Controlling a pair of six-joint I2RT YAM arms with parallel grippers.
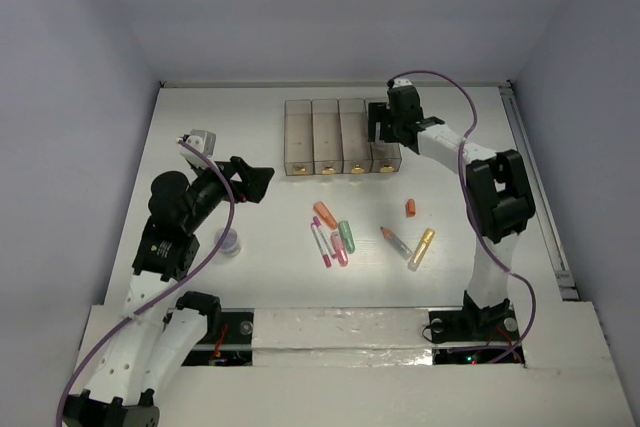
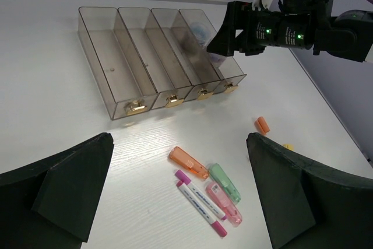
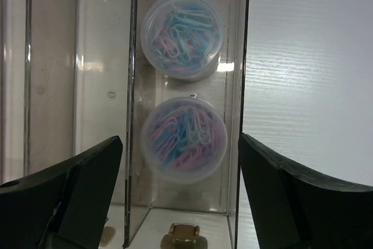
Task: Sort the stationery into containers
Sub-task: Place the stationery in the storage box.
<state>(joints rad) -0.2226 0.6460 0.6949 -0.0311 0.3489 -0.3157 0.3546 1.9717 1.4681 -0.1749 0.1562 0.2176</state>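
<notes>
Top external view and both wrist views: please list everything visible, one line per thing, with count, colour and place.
bins: four joined, translucent grey-brown with gold knobs, far middle of table
jars in bin: two, clear, holding blue and pink paper clips, rightmost bin
jar on table: one, clear-bluish, beside the left arm
orange marker: one, orange, in front of the bins
white-magenta pens: two, left of the pink marker
pink marker: one, pink, beside the green one
green marker: one, green
short orange stick: one, orange, lying alone
pale stick: one, orange tip, near the gold marker
gold marker: one, gold
table: one, white
left gripper: black, open, left of the markers
right gripper: black, open, over the rightmost bin
</notes>
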